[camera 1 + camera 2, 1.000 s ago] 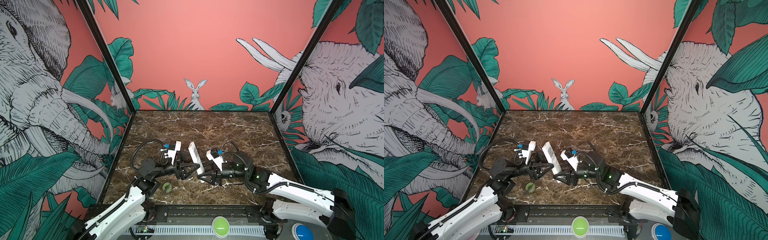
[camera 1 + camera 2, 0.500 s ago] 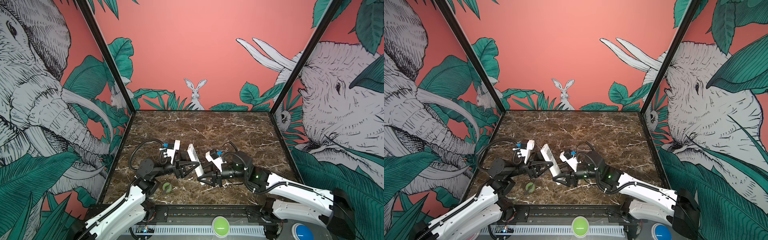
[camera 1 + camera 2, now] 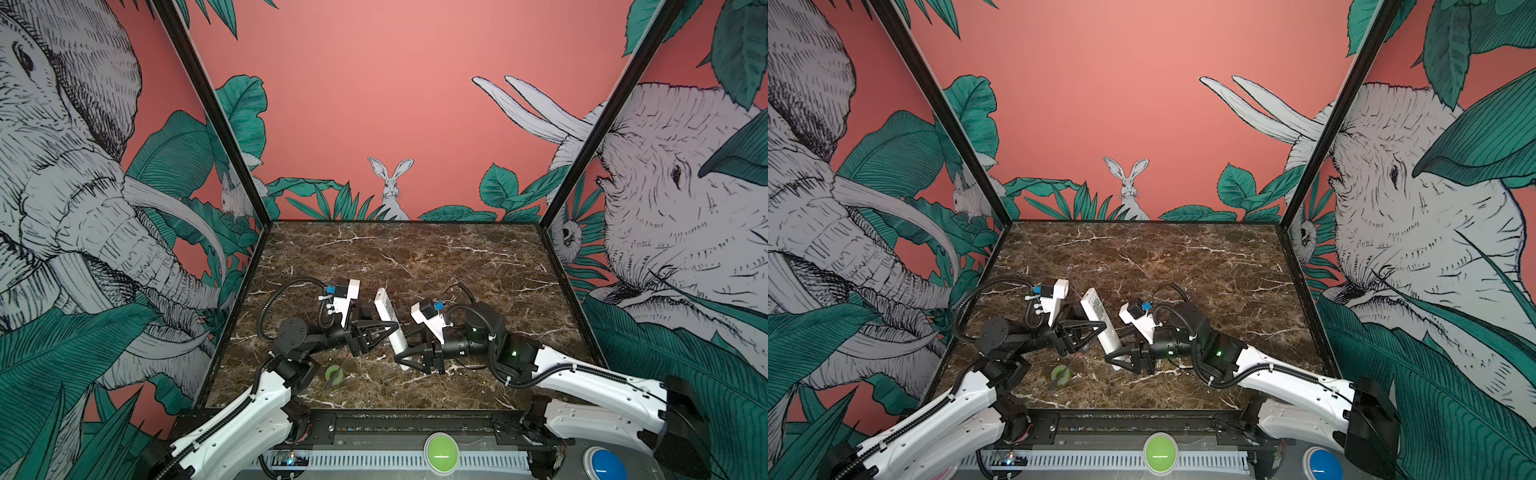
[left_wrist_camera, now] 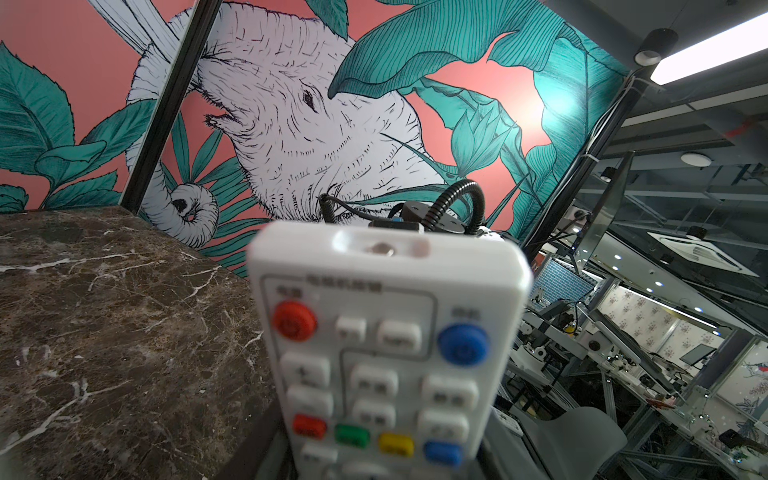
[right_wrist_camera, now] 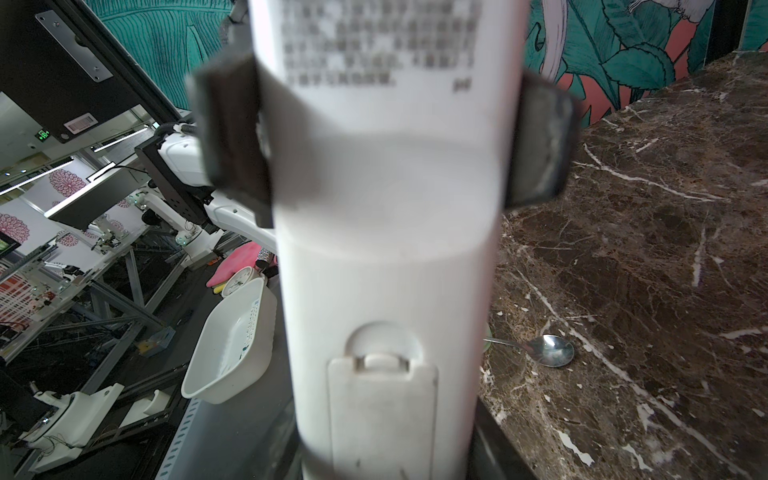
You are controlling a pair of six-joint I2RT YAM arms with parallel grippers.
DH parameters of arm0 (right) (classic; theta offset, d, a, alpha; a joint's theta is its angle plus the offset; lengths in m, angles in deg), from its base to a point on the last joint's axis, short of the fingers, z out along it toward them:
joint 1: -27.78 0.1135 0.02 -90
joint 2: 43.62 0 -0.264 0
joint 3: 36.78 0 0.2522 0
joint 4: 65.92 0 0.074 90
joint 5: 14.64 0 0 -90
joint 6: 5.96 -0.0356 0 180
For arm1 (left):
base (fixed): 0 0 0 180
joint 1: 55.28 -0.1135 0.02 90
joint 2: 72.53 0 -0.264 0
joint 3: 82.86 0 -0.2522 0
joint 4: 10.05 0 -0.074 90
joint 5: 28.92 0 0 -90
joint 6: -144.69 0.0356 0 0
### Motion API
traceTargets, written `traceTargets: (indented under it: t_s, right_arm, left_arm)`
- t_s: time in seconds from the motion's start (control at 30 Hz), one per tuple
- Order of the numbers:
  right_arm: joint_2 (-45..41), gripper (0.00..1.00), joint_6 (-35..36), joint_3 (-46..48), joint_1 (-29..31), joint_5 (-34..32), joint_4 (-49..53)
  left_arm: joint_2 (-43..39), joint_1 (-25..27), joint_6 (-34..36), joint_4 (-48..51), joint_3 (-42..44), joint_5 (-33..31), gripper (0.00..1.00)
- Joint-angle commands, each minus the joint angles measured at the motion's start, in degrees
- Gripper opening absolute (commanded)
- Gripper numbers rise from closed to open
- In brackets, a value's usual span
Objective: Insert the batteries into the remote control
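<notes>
Since before, left gripper (image 3: 390, 330) has closed onto the one remote control (image 3: 384, 309), held over the table (image 3: 415, 257) near 6 o'clock; right gripper (image 3: 402, 362) clamps its lower end. Only right wrist view shows one spoon (image 5: 548, 351) plainly.

A dark brown marble worktop (image 3: 415, 257), veined white, is boxed in on three sides by salmon-pink mural walls. Behind its far edge a white rabbit (image 3: 390, 183) sits among green leaves. A tusked elephant (image 3: 83, 199) fills the wall along the left edge, and another pale beast (image 3: 673, 187) fills the wall along the right. Black posts (image 3: 210, 104) rise from both far corners. Outside the enclosure, the left wrist view shows a workshop with a lit ceiling strip (image 4: 706, 45), glass partitions and a grey chair (image 4: 582, 432). The right wrist view shows a white plastic tub (image 5: 232, 345) out there.
</notes>
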Motion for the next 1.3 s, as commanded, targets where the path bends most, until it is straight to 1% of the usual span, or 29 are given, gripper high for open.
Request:
traceTargets:
  t_s: [0.0,0.13,0.33,0.37,0.43,0.53,0.63,0.7,0.93,1.2,1.27]
  right_arm:
    - [-0.96,0.24,0.41,0.02,-0.15,0.85,-4.31]
    - [-0.87,0.26,0.92,-0.22,-0.20,0.54,-3.39]
    - [-0.97,0.39,1.86,-0.61,-0.14,-0.49,-1.91]
    - [-1.05,0.42,2.07,-0.70,-0.21,-0.85,-1.25]
    - [-1.14,0.43,2.12,-0.70,-0.20,-1.08,-0.86]
    - [-1.32,0.44,2.20,-0.52,-0.21,-1.17,-1.21]
    - [-1.14,0.47,2.26,-0.53,-0.21,-1.31,-1.24]
    - [-1.14,0.47,2.26,-0.44,-0.14,-1.44,-1.21]
    - [-1.45,0.38,2.35,-0.29,-0.17,-1.48,-1.12]
    - [-1.54,0.40,2.51,0.26,-0.15,-1.48,-1.86]
    - [-1.34,0.43,2.31,0.27,-0.20,-1.40,-1.95]
  left_arm:
    - [-0.25,-0.18,-1.14,-3.45,-1.95,0.62,0.36]
    - [-0.01,-0.18,-1.62,-3.59,-2.45,0.66,0.29]
    - [0.46,-0.21,-1.93,-3.63,-3.22,0.24,0.20]
    - [0.61,-0.16,-1.82,-3.65,-3.23,0.04,0.20]
    - [0.93,-0.20,-1.77,-3.70,-3.32,-0.07,0.19]
    - [1.13,-0.21,-2.16,-4.10,-3.21,0.05,0.20]
    - [0.84,-0.19,-1.99,-3.31,-3.11,-0.07,0.19]
    - [0.50,-0.15,-1.48,-2.52,-3.33,-0.40,0.18]
    - [0.70,-0.16,-0.92,-2.11,-3.21,-0.62,0.20]
    - [0.14,-0.18,-0.57,-1.19,-3.26,-0.89,0.19]
    - [0.28,-0.21,-0.55,-1.02,-3.27,-1.04,0.19]
